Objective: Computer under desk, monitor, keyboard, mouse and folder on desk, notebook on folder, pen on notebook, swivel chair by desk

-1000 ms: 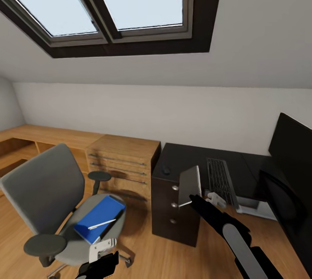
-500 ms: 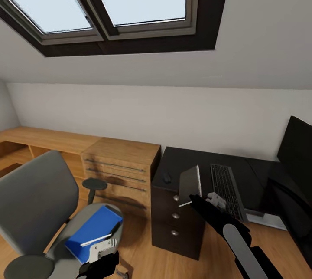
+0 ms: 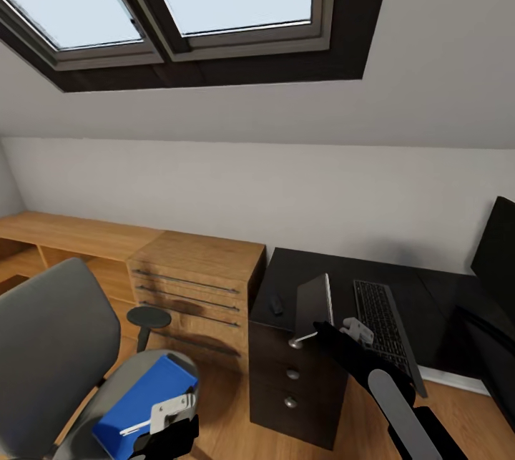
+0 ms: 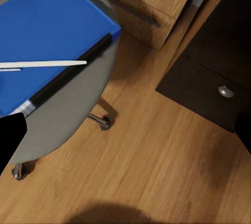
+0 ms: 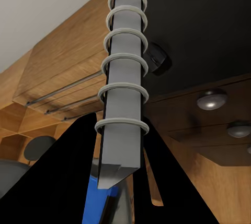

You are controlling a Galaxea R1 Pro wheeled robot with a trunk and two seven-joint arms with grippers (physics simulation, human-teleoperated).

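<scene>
Right gripper (image 3: 315, 333): I've got it pinching the notebook (image 3: 315, 306) at its lower end. In the right wrist view the two dark fingers (image 5: 73, 172) stand either side of the spiral spine, so it's clamped on the notebook (image 5: 124, 78).
Notebook: held up on edge, long axis near vertical, just in front of the desk (image 3: 322, 270) corner above the drawer pedestal (image 3: 290, 374).
Left gripper (image 3: 170, 413): low at the front of the chair, hanging over the folder's near end. I can't tell from here whether its fingers are spread or closed.
Folder: the blue folder (image 3: 136, 403) lies flat on the swivel chair (image 3: 50, 331) seat, with the pen (image 4: 44, 64) lying across its cover; the same folder (image 4: 47, 36) sits close under the left wrist camera.
Key relation: the folder is down and to the left of me, right at my left arm and well apart from my right. Its long axis runs from the left gripper away toward the wooden chest (image 3: 193, 281).
Desk side: the keyboard (image 3: 386, 324) lies lengthwise on the desk, the mouse (image 3: 276, 305) beside it near the pedestal end, and the monitor (image 3: 497, 260) at the far right edge.
My read: the folder must reach the desk before this notebook goes on it, so the left arm is the one for that lift, and the loose pen could slide off.
</scene>
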